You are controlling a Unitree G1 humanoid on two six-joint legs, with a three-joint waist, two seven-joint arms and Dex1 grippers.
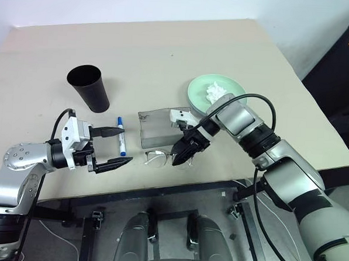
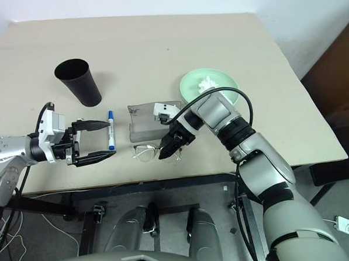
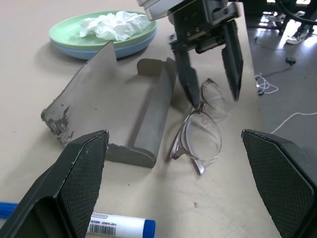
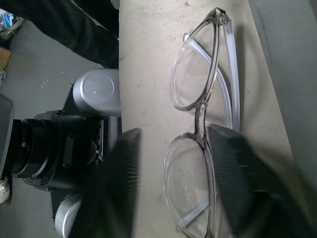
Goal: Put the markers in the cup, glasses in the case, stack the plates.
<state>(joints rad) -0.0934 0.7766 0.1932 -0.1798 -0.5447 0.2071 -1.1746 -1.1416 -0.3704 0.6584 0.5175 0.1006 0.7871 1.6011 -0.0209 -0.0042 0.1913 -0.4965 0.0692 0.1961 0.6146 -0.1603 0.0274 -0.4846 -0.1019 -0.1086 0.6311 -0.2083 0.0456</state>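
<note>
The glasses (image 1: 160, 159) lie folded near the table's front edge, just in front of the open grey case (image 1: 157, 127). My right gripper (image 1: 182, 158) points down over them. Its black fingers (image 3: 190, 82) stand apart on either side of one lens, open, with the glasses resting on the table. My left gripper (image 1: 125, 145) hovers wide open and holds nothing. A white marker with a blue cap (image 1: 121, 137) lies near its fingertips, and the black cup (image 1: 89, 88) stands upright behind. The mint green plate (image 3: 74, 39) sits on the light blue plate (image 3: 106, 51).
A crumpled white tissue (image 1: 216, 90) lies in the green plate. The table's front edge (image 1: 160, 185) runs close below the glasses. A black cable (image 1: 269, 112) loops over my right forearm. Bare tabletop stretches behind the cup and plates.
</note>
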